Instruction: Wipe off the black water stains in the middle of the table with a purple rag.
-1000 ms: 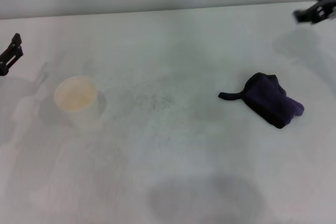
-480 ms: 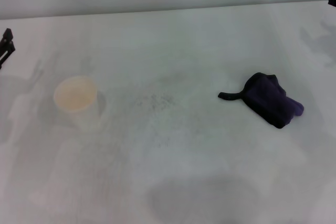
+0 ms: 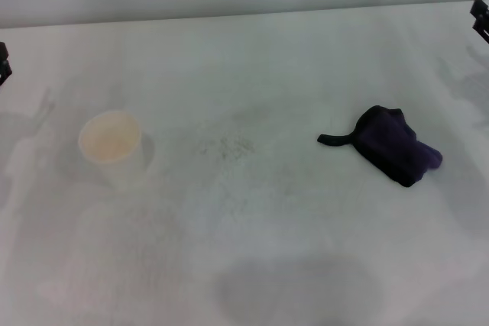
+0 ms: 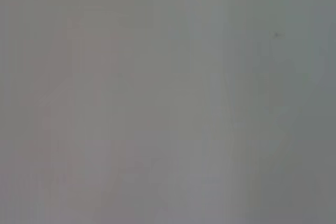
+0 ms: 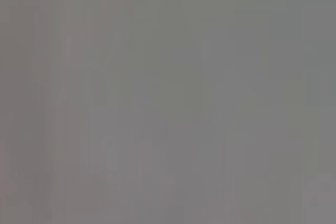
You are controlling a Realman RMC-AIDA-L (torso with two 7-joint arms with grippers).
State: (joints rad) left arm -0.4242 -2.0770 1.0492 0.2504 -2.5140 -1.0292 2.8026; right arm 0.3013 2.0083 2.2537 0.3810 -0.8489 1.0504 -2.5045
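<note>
Rag [image 3: 399, 145] lies right, ungrasped; grippers' state: you cannot tell; no blot visible, so you risk wiping mere smudge [image 3: 225, 146].

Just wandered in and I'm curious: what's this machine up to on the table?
Nothing is being handled right now. A dark purple rag lies bunched on the white table, and a paper cup stands apart on the other side. Between them only a faint grey speckled smudge shows. The left gripper and right gripper sit at the table's far edges, touching nothing.
</note>
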